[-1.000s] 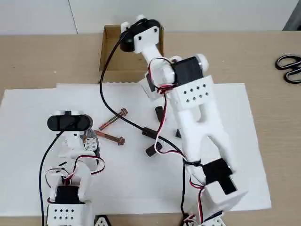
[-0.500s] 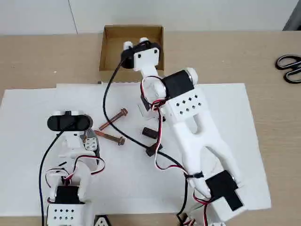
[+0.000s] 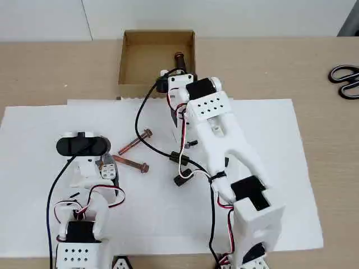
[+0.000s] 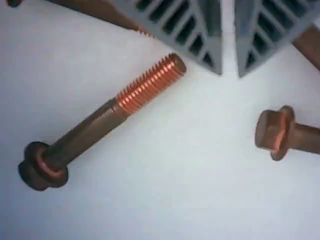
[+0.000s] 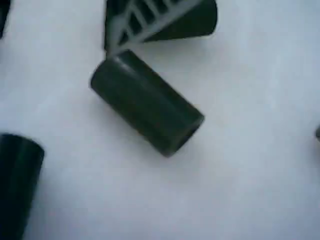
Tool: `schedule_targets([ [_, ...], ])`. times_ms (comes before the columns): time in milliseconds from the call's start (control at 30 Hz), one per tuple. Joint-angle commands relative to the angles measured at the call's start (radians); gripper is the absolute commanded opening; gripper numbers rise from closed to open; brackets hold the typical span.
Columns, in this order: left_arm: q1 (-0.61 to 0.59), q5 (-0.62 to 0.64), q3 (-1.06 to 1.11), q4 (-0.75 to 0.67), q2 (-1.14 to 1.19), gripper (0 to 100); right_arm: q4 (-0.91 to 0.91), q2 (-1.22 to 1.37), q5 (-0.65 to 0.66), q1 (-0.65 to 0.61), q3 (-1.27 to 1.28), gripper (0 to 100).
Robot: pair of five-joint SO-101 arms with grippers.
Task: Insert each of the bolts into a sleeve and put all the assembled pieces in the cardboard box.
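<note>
The cardboard box point(image 3: 130, 56) stands on the table point(image 3: 56, 67) at the far edge of the white paper sheet point(image 3: 45, 129); one bolt-and-sleeve assembly point(image 3: 179, 59) lies inside it, near the wall closest to the right arm point(image 3: 224, 140).

Two bare bolts rest on the sheet between the arms: the angled bolt point(image 3: 134, 143) and the lower bolt point(image 3: 132, 163), close together.

The left gripper point(image 4: 229, 60) hangs over the sheet just beside a bolt's threaded end; its jaws are nearly together, with nothing between them.

The right gripper point(image 5: 150, 25) hangs just above a loose black sleeve point(image 5: 147, 117); a second sleeve point(image 5: 17, 185) lies nearby; its jaw state cannot be told.

Scissors point(image 3: 343, 78) lie well apart.
</note>
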Motion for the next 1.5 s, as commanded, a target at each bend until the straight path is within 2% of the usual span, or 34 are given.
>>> schedule_targets([
  [0, -0.008, -0.005, -0.002, -0.021, -0.008, 1, -0.054, -0.005, 0.023, 0.008, -0.011, 12.4],
  [467, -0.008, -0.005, -0.002, -0.021, -0.008, 1, -0.182, 0.116, 0.066, 0.021, -0.014, 12.5],
  [1033, -0.008, -0.005, -0.002, -0.021, -0.008, 1, -0.185, 0.305, 0.089, 0.064, -0.164, 12.1],
  [1100, -0.008, -0.005, -0.002, -0.021, -0.008, 1, -0.188, 0.323, 0.089, 0.062, -0.164, 8.3],
  [1167, -0.008, -0.005, -0.002, -0.021, -0.008, 1, -0.191, 0.334, 0.084, 0.062, -0.164, 0.5],
  [1333, -0.008, -0.005, -0.002, -0.021, -0.008, 1, -0.165, 0.335, 0.087, 0.064, -0.172, 0.2],
  [1467, -0.003, -0.008, -0.002, -0.021, -0.008, 1, -0.038, 0.278, 0.087, 0.056, -0.293, 0.2],
])
